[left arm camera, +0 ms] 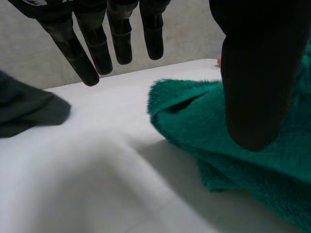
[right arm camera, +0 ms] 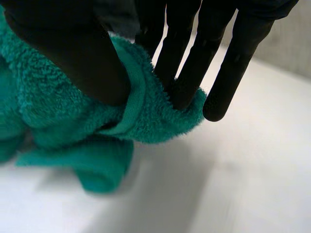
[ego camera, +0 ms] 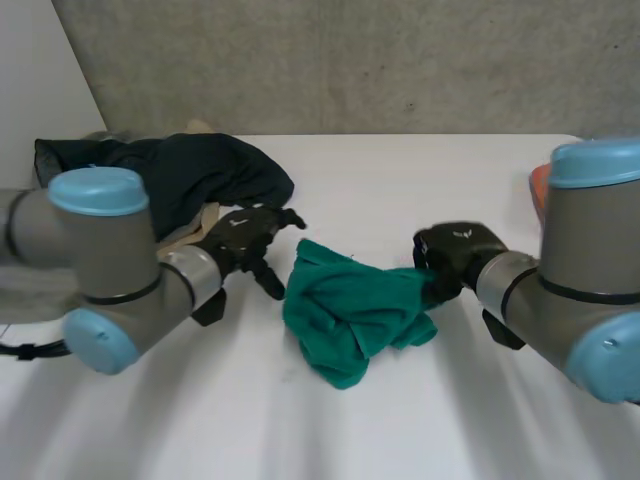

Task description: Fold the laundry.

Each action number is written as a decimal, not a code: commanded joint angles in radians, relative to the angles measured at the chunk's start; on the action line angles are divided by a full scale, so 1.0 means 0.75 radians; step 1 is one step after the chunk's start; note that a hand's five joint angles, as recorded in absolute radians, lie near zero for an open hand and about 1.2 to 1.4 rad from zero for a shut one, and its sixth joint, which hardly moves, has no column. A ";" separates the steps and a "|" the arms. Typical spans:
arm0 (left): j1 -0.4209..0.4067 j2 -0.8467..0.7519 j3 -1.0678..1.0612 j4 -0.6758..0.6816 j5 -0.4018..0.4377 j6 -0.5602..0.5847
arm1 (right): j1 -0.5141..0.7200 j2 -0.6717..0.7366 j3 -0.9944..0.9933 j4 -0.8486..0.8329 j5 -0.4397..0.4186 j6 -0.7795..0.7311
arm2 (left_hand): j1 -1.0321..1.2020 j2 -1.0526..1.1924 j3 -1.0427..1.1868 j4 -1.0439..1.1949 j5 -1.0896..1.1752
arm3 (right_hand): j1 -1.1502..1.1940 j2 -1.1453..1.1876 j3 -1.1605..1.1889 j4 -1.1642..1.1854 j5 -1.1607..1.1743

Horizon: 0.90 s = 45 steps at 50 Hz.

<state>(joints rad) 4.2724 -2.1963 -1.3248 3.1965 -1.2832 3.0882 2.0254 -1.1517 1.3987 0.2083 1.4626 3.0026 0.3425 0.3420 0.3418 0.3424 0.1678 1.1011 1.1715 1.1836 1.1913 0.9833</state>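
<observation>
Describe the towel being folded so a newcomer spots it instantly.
On the white table, look at the middle. The crumpled towel lies there, one edge pinched by the right robot hand. It is bright green and fluffy, unlike the dark clothes piled far left.

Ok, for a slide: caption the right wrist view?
Right hand pinching the crumpled green towel between thumb and fingers on the white table.

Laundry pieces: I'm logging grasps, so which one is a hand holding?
The green towel, crumpled mid-table: the right hand pinches its edge. The dark garment at the table's far side is in neither hand's grip; the left hand is open.
</observation>
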 commanded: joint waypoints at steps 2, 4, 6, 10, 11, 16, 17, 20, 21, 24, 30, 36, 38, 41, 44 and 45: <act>-0.147 -0.193 0.218 -0.077 -0.003 0.053 | -0.011 -0.305 0.146 -0.041 -0.242 -0.123 | -0.086 -0.085 -0.085 -0.086 -0.086 | 0.393 0.300 0.284 0.273 0.318; -0.195 -0.227 0.253 -0.112 -0.019 0.069 | -0.019 -0.336 0.146 -0.032 -0.269 -0.123 | 0.291 0.292 0.292 0.292 0.292 | 0.393 0.300 0.284 0.273 0.318; -0.209 -0.240 0.273 -0.128 -0.030 0.100 | -0.031 -0.336 0.144 -0.036 -0.265 -0.130 | 0.866 0.867 0.867 0.866 0.866 | 0.393 0.300 0.284 0.273 0.318; -0.201 -0.223 0.349 -0.137 -0.140 0.224 | -0.076 -0.287 0.086 -0.059 -0.240 -0.170 | 1.405 1.406 1.406 1.405 1.405 | 0.393 0.300 0.284 0.273 0.318; -0.189 -0.191 0.393 -0.131 -0.223 0.263 | -0.097 -0.244 0.042 -0.083 -0.222 -0.207 | 1.405 1.406 1.406 1.405 1.405 | 0.393 0.300 0.284 0.273 0.318; -0.168 -0.031 0.512 -0.033 -0.345 0.294 | -0.123 -0.148 -0.157 -0.232 -0.138 -0.354 | 1.405 1.406 1.406 1.405 1.405 | 0.393 0.300 0.284 0.273 0.318; -0.170 0.001 0.525 0.004 -0.339 0.290 | -0.123 -0.140 -0.188 -0.271 -0.114 -0.373 | 1.405 1.406 1.406 1.405 1.405 | 0.393 0.300 0.284 0.273 0.318; -0.174 0.144 0.515 0.184 -0.290 0.266 | -0.132 -0.137 -0.241 -0.518 -0.022 -0.387 | 1.405 1.406 1.406 1.405 1.405 | 0.393 0.300 0.284 0.273 0.318; -0.176 0.181 0.502 0.227 -0.275 0.261 | -0.132 -0.137 -0.237 -0.594 -0.003 -0.379 | 1.405 1.406 1.406 1.405 1.405 | 0.393 0.300 0.284 0.273 0.318; -0.188 0.306 0.421 0.385 -0.226 0.253 | -0.132 -0.158 -0.200 -0.868 0.030 -0.357 | 1.405 1.406 1.406 1.405 1.405 | 0.393 0.300 0.284 0.273 0.318; -0.182 0.396 0.153 0.444 -0.228 0.263 | -0.158 -0.242 -0.051 -0.827 -0.072 -0.342 | 1.405 1.406 1.406 1.405 1.405 | 0.393 0.300 0.284 0.273 0.318; -0.174 0.323 -0.123 0.444 -0.240 0.304 | -0.181 -0.207 0.121 -0.528 -0.254 -0.328 | 1.405 1.406 1.406 1.405 1.405 | 0.393 0.300 0.284 0.273 0.318; -0.176 0.264 -0.225 0.442 -0.246 0.335 | -0.183 -0.154 0.200 -0.430 -0.320 -0.330 | 1.405 1.406 1.406 1.405 1.405 | 0.393 0.300 0.284 0.273 0.318; -0.174 0.206 -0.305 0.434 -0.259 0.362 | -0.181 -0.091 0.264 -0.360 -0.365 -0.344 | 1.405 1.406 1.406 1.405 1.405 | 0.393 0.300 0.284 0.273 0.318; -0.172 0.161 -0.379 0.410 -0.283 0.390 | -0.175 -0.017 0.317 -0.325 -0.369 -0.385 | 1.405 1.406 1.406 1.405 1.405 | 0.393 0.300 0.284 0.273 0.318; -0.170 0.157 -0.391 0.401 -0.289 0.396 | -0.175 -0.003 0.323 -0.325 -0.365 -0.399 | 1.405 1.406 1.406 1.405 1.405 | 0.393 0.300 0.284 0.273 0.318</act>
<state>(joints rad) 4.1413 -2.0108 -1.5231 3.5249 -1.4743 3.3472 1.8891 -1.2464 1.5700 -0.1028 1.2159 2.7456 1.1306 1.1937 1.1850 1.1931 0.9330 1.1074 1.1762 1.1910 1.1994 1.0272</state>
